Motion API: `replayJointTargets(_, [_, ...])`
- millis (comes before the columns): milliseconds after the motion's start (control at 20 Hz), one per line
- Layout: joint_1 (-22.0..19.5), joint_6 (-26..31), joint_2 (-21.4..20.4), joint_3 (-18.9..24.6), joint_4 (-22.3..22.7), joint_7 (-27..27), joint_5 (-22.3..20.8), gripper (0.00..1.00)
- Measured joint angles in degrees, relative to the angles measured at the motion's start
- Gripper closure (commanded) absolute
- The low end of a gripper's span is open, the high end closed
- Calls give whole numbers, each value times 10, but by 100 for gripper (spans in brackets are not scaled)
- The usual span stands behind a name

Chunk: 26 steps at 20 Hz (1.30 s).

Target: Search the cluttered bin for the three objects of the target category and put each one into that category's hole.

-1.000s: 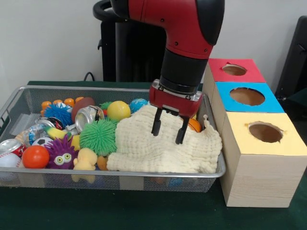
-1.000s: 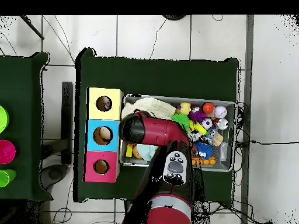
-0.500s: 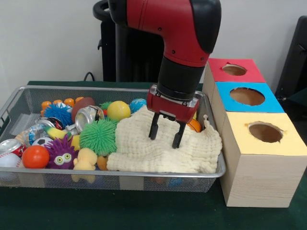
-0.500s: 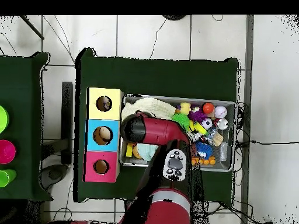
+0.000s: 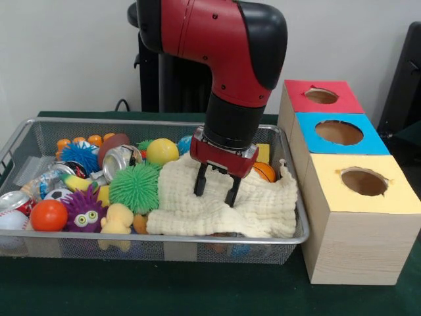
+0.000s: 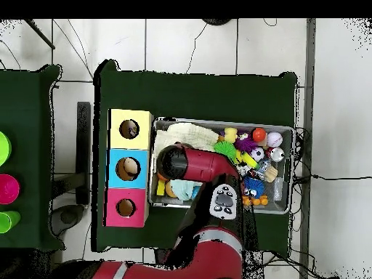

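Note:
The silver wire-mesh bin (image 5: 79,247) holds a jumble of toys, and it also shows in the overhead view (image 6: 291,168). A crinkly, shiny wrapper with coloured print (image 5: 47,182) lies near its left end, partly buried. No other wrapper shows clearly. A cream waffle cloth (image 5: 263,207) covers the bin's right half. My gripper (image 5: 214,196) hangs open and empty just above the cloth's middle, its fingertips close to the fabric. In the overhead view my arm (image 6: 197,164) hides the gripper.
Three wooden boxes with holes stand right of the bin: red (image 5: 320,97), blue (image 5: 339,133), yellow (image 5: 362,184). The bin also holds a green spiky ball (image 5: 135,187), a purple fuzzy toy (image 5: 83,210), an orange ball (image 5: 48,215), a dented silver can (image 5: 120,160) and a yellow ball (image 5: 162,151).
My gripper has moved left in the front view across the cloth, away from the boxes, staying open. The cloth has shifted a little; the toys have not visibly moved.

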Motion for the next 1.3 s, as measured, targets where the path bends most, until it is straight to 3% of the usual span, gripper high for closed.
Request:
replayJointTargets(300, [-8,0,0,3,0,0,0,0])
replayJointTargets(350, [-10,0,-1,7,0,0,0,100])
replayJointTargets(1300, [-34,0,-16,38,6,0,0,100])
